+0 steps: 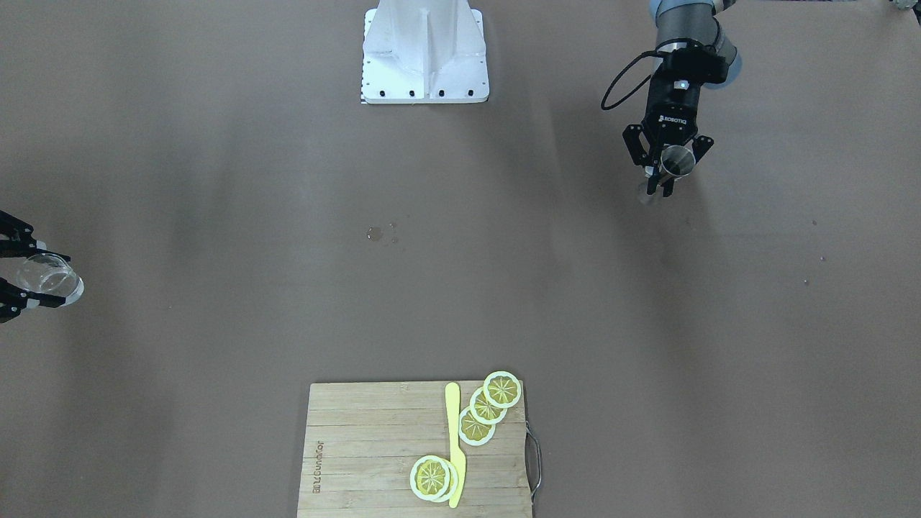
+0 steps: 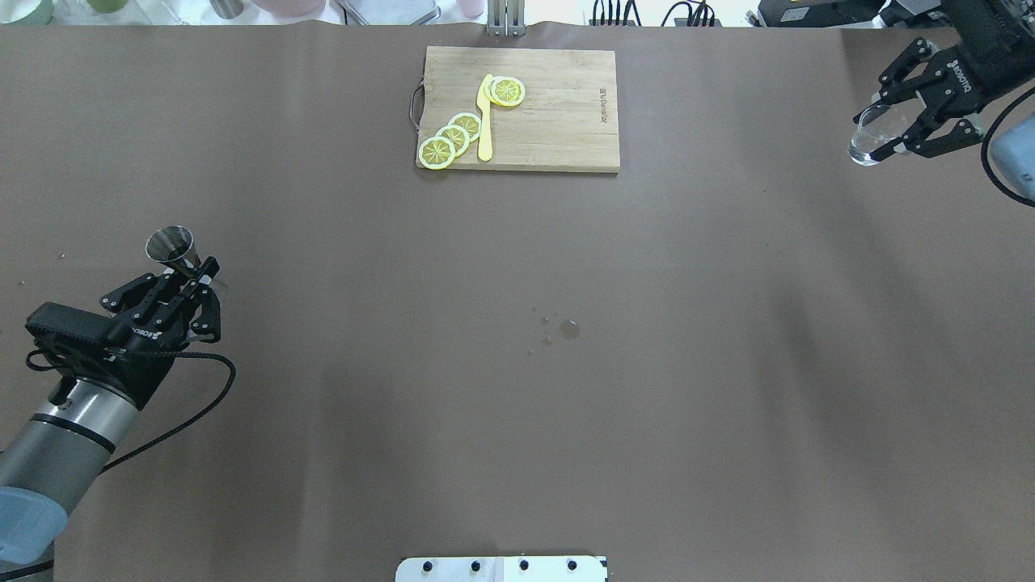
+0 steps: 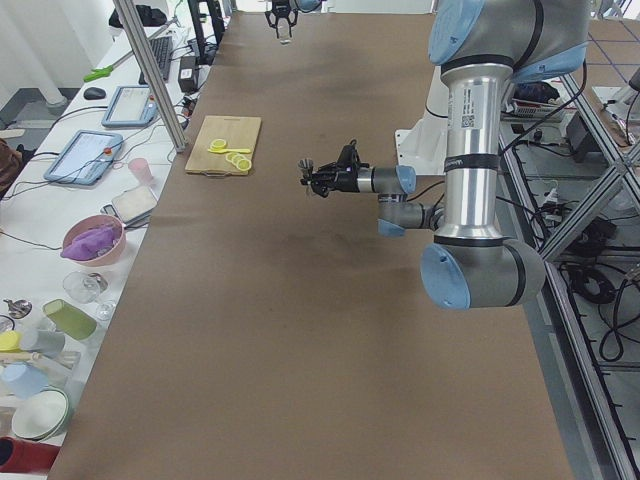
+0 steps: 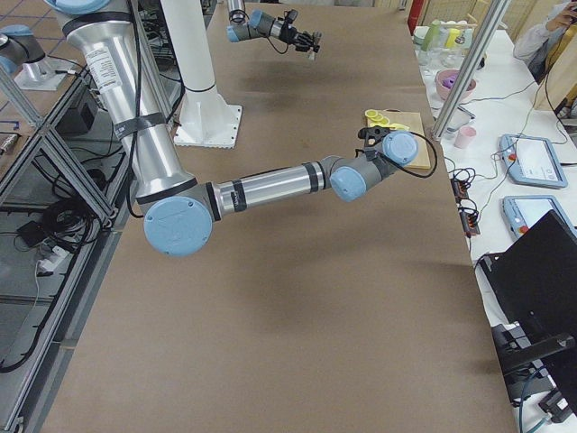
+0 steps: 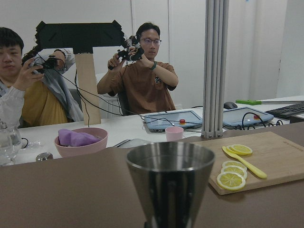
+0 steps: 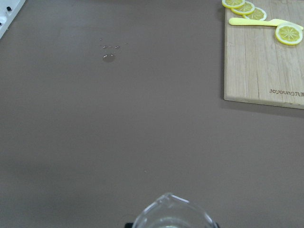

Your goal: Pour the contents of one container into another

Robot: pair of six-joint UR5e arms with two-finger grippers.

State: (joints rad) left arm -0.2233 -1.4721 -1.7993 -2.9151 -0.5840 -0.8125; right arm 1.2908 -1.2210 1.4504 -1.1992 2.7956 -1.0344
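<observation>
– Overhead exterior view: what are the fingers of the left gripper [image 2: 194, 275] doing?
– They are clamped on the narrow waist of the steel jigger [image 2: 170, 245], which is upright at the near left of the table [image 2: 728, 404].
– And the right gripper [image 2: 885, 123]?
– Its fingers clasp the clear glass cup [image 2: 865, 145] at the far right edge, well apart from the jigger. The cup seems tilted, though the glass is hard to read.
– Between them?
– A few droplets [image 2: 570, 329] lie near mid-table. A wooden cutting board [image 2: 558, 121] at the far edge carries lemon slices [image 2: 453, 137] and a yellow knife [image 2: 485, 121].
</observation>
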